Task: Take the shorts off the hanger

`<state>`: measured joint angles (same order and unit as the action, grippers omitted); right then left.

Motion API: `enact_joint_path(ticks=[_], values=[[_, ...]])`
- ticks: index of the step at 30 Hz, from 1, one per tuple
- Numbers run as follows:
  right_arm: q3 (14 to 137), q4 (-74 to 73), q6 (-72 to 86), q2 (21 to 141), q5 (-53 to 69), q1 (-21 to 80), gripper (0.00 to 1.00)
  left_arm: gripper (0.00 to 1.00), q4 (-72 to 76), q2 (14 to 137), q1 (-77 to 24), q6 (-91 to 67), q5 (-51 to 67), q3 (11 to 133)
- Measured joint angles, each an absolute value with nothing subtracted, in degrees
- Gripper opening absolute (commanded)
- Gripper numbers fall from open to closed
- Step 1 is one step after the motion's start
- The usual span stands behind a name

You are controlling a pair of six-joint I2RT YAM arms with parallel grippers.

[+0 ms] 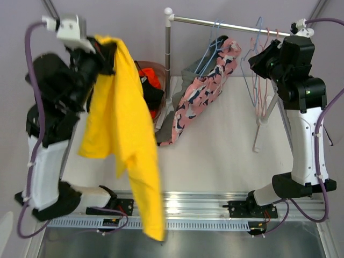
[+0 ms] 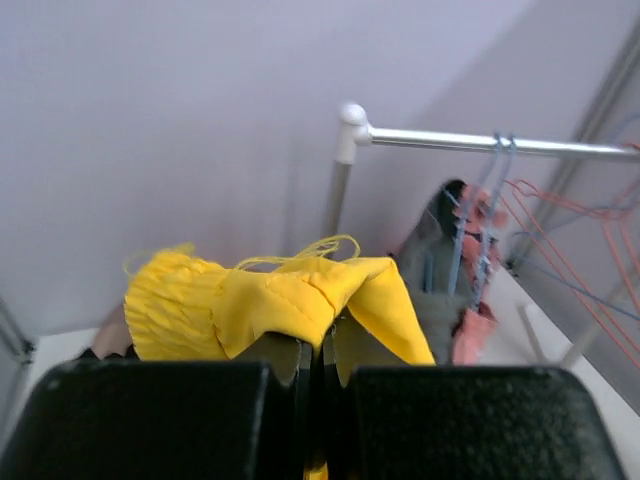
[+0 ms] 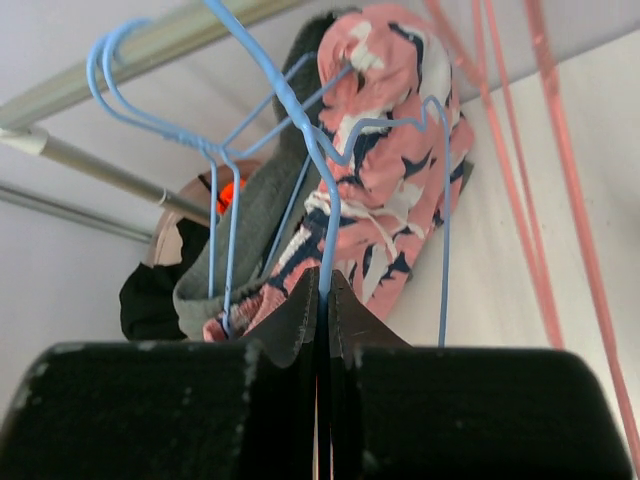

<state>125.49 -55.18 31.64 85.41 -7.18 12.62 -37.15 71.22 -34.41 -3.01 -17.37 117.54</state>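
My left tool point(image 2: 312, 348) pinches the yellow shorts point(image 1: 126, 123), held high above the counter point(image 1: 226, 153). My right tool point(image 3: 322, 288) is pressed together on 1 blue hanger point(image 3: 324, 235) by the rail point(image 1: 226, 22), where the pink shorts point(image 1: 201, 94) and grey shorts point(image 3: 255, 215) hang. Orange shorts point(image 1: 152, 77) and black shorts point(image 1: 153, 97) lie heaped by the post point(image 1: 169, 51).

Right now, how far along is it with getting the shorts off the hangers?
Done: the orange shorts and black shorts lie heaped left of the rack post, off the rail. In hand: the left gripper is shut on the yellow shorts, held up clear. Left: the pink patterned shorts and grey shorts hang on the rail; the right gripper pinches a blue hanger wire.
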Motion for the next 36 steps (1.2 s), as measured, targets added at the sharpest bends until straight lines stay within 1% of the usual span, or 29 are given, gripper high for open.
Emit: enact_joint_path(ticks=[3,4,5,8,10,12,14,15,16,17,18,20,21,23,25,29,30,31,32,33,36], values=[[124.05,-52.45,31.27,84.84,-6.72,11.90,0.00,0.00,-39.24,86.56,-25.58,-2.85,-9.91,139.81],[123.15,-51.57,31.22,84.64,-6.48,11.88,0.00,0.00,-37.36,91.57,-22.85,-3.64,-6.98,145.49],[122.52,-51.05,31.22,84.58,-6.28,11.86,0.00,0.00,-34.54,95.15,-20.05,-4.95,-4.14,147.92],[120.66,-49.98,31.20,84.75,-5.17,11.81,0.00,0.00,-27.79,103.37,-13.06,-10.37,4.16,146.50],[120.16,-49.34,31.14,85.10,-4.58,11.81,0.00,0.00,-25.26,111.22,-9.56,-14.72,8.38,147.79],[119.83,-48.82,30.92,85.36,-4.05,11.77,0.00,0.00,-23.18,118.56,-7.35,-18.26,11.53,147.94],[119.15,-48.10,30.55,85.45,-3.84,11.77,0.00,0.00,-22.74,123.00,-6.35,-19.97,13.37,144.97],[118.72,-47.77,30.35,85.45,-3.77,11.77,0.00,0.03,-22.92,124.79,-6.22,-20.18,13.67,142.21],[118.24,-47.46,30.20,85.45,-3.70,11.77,0.00,0.07,-23.46,125.67,-6.28,-20.16,13.69,139.98],[117.82,-47.29,30.06,85.45,-3.60,11.77,0.00,0.16,-24.08,126.61,-6.52,-20.12,13.69,137.45],[117.47,-47.16,29.95,85.52,-3.55,11.77,0.00,0.43,-24.93,127.52,-6.83,-20.03,13.72,135.76],[116.99,-46.89,29.91,85.62,-3.53,11.77,0.00,0.73,-26.50,129.21,-7.31,-19.81,13.89,134.87],[116.86,-46.76,29.91,85.71,-3.53,11.77,0.00,0.91,-27.18,129.56,-7.53,-19.84,13.98,134.82],[116.68,-46.63,29.85,85.76,-3.57,11.75,0.00,0.99,-27.66,129.34,-7.81,-20.21,13.96,134.50],[116.68,-46.37,29.71,85.78,-3.60,11.66,0.00,0.99,-27.05,127.46,-7.84,-20.27,13.72,132.51],[116.68,-45.52,29.58,86.21,-3.73,11.20,0.00,0.99,-26.15,119.17,-7.75,-19.33,12.60,124.31],[116.68,-45.36,29.50,86.48,-3.84,11.03,0.02,0.99,-25.74,116.62,-7.75,-18.98,12.16,122.50],[116.68,-45.34,29.47,86.74,-3.95,10.90,0.14,0.99,-25.26,113.65,-7.75,-18.76,11.90,120.14],[116.68,-45.45,29.50,87.07,-4.10,10.72,0.31,0.99,-25.02,111.13,-7.75,-18.41,11.62,118.15],[116.55,-45.52,29.50,87.26,-4.23,10.57,0.64,0.99,-24.47,107.68,-7.75,-18.24,11.22,115.52],[114.67,-45.30,29.58,87.02,-4.93,10.15,0.91,0.99,-22.65,96.97,-7.75,-17.78,10.59,107.33]])
